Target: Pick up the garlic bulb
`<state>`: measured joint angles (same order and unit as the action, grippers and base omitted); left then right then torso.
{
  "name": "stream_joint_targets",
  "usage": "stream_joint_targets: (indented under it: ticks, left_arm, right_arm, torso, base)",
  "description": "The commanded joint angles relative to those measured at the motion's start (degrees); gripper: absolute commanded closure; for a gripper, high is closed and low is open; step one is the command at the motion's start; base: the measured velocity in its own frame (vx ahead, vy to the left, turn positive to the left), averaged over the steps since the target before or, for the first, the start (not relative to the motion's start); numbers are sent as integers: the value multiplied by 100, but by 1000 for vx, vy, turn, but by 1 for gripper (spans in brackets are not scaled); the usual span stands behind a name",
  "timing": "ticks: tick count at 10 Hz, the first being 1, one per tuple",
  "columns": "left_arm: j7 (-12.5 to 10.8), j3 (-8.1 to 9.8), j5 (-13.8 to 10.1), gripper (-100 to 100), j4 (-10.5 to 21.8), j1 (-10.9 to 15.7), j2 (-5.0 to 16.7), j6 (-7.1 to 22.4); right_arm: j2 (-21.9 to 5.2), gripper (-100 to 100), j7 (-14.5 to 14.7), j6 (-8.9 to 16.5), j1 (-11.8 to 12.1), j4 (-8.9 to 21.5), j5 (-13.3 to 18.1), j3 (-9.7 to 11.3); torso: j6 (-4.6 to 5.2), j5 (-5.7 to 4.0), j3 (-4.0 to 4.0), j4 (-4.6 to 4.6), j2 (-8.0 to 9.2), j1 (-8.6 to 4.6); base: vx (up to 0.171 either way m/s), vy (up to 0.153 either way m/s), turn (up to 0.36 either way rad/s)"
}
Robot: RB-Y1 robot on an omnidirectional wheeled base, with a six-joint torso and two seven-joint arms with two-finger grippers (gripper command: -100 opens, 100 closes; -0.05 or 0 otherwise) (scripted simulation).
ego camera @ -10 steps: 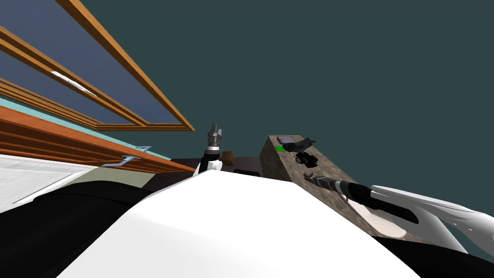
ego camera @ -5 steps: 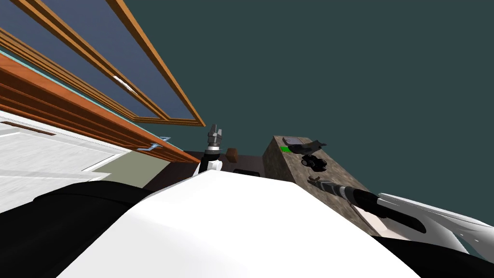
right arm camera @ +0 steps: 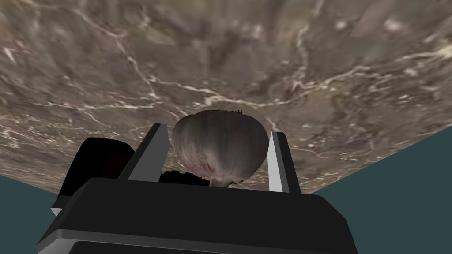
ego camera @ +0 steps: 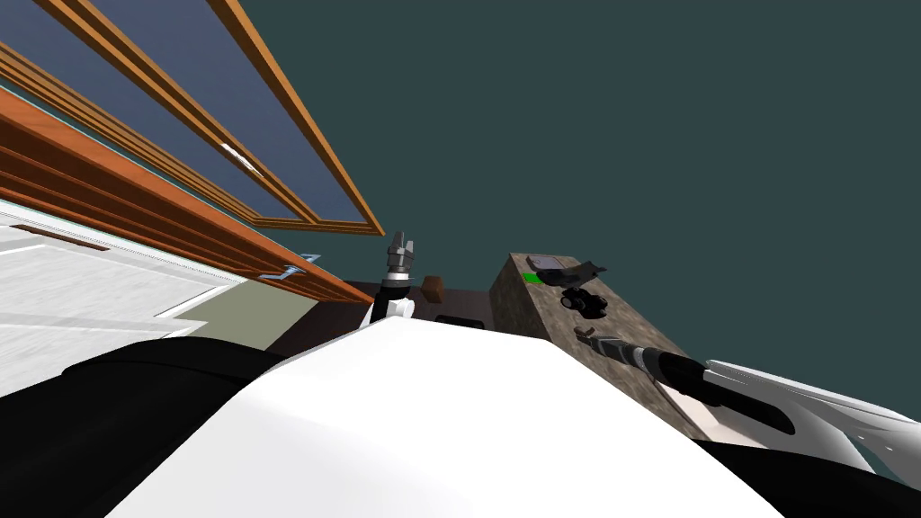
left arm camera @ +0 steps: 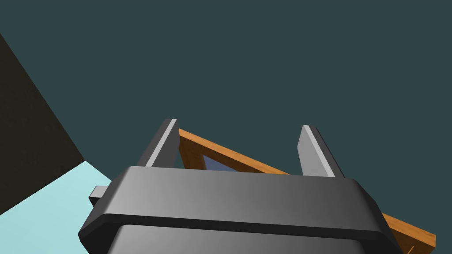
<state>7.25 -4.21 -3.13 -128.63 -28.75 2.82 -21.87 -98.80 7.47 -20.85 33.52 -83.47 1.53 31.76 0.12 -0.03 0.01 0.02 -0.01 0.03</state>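
The left gripper is pointing upward beside the chest, well apart from the work, and its fingers are standing spread with nothing between them. Further right, the right arm is reaching out over the brown marbled tabletop, and the right gripper is pinching the garlic bulb. One finger is pressing each bulging side, and the stem end is pointing back toward the gripper's dark body. Whether the bulb is resting on the tabletop or hanging just clear of it cannot be told. The main risk is probably the hold itself. The bulb is round and the fingers are thin blades, so they are meeting it along narrow lines. A jerky lift or a loosening squeeze could let it roll between them or squirt forward out of the open end. If it is touching the tabletop, dragging it sideways could twist it loose. A small black object is sitting on the tabletop just beyond the gripper, and a forward sweep could knock into it.
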Motion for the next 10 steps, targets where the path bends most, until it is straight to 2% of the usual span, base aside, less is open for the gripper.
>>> stream_joint_targets:
  ticks: [1,2,3,5,8,9,10]
  left_arm:
    - [0,0,0,0,0,0,0,0]
    - [0,0,0,0,0,0,0,0]
    - [0,0,0,0,0,0,0,0]
    - [0,1,0,0,0,-2,0,0]
    - [0,0,0,0,0,-1,0,0]
    - [0,1,0,0,0,-2,0,0]
    - [0,0,0,0,0,0,0,0]
  right_arm:
    - [0,100,0,0,0,0,0,0]
    - [0,0,0,0,0,0,0,0]
    - [-68,100,-38,33,-85,-113,76,48]
    - [-270,100,16,76,-94,-377,92,25]
    - [-538,100,89,133,-106,-728,113,-6]
    - [-471,100,57,143,-110,-665,109,4]
    - [-482,0,62,156,-112,-689,116,6]
  torso:
    - [0,0,0,0,0,0]
    - [0,0,0,0,0,0]
    - [0,0,0,0,-1,0]
    - [16,2,-12,-5,-22,-7]
    - [-3,3,-16,-5,-29,1]
    - [2,3,-16,-6,-28,1]
    - [-4,1,-11,-4,-18,0]
  base:
    - [0,0,0]
    - [0,0,0]
    - [49,-12,-205]
    - [87,-22,-302]
    - [77,-10,-181]
    - [37,0,-58]
    - [5,1,11]
